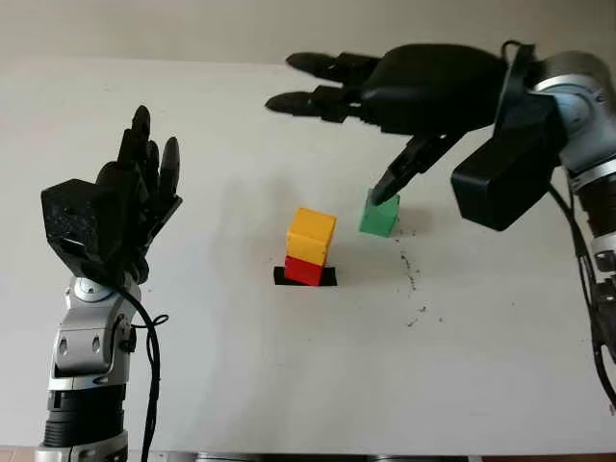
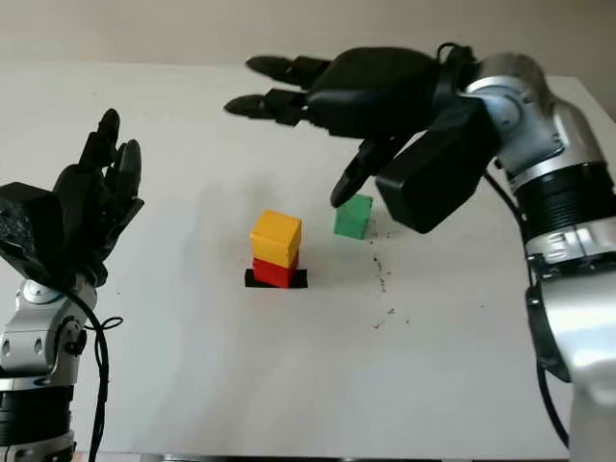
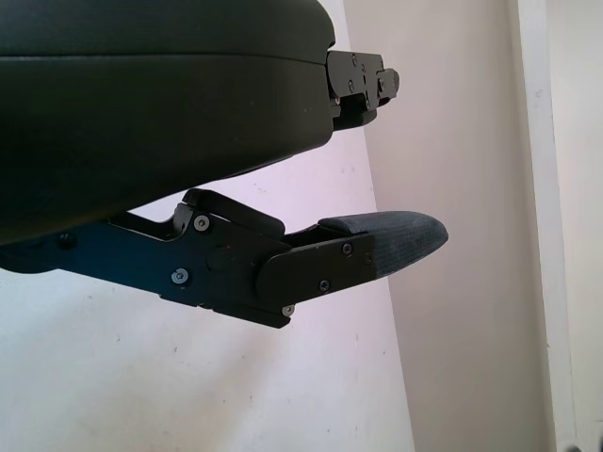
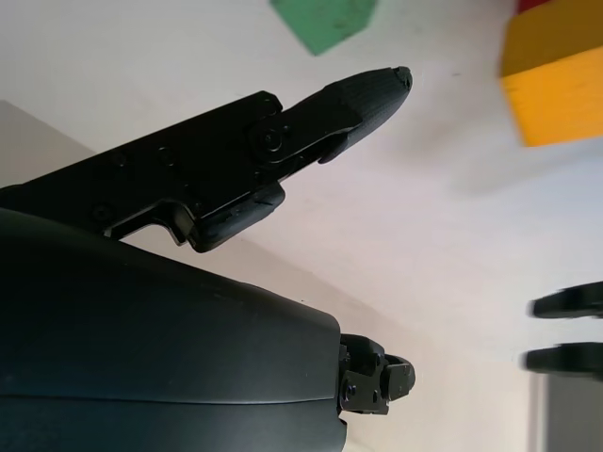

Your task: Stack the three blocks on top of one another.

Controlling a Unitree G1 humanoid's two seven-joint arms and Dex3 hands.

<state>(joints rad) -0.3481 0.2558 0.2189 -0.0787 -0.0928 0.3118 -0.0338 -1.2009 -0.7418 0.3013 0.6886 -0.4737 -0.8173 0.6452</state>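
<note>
A yellow block point(image 1: 311, 236) stands on a red block point(image 1: 303, 270), which sits on a black patch point(image 1: 305, 279) near the middle of the white table point(image 1: 289, 375). A green block point(image 1: 379, 214) lies on the table just to their right. My right hand point(image 1: 332, 96) hovers open above and behind the green block, thumb tip point(image 1: 383, 189) pointing down close to the block's top left corner, holding nothing. In the right wrist view the thumb point(image 4: 363, 94) ends just short of the green block point(image 4: 323, 21), with the yellow block point(image 4: 556, 80) beside it. My left hand point(image 1: 135, 183) is raised open at the left.
Small dark specks point(image 1: 414, 279) dot the table right of the stack. A pale wall point(image 1: 192, 29) runs behind the table's far edge. The table's front edge point(image 1: 337, 452) lies close to my body.
</note>
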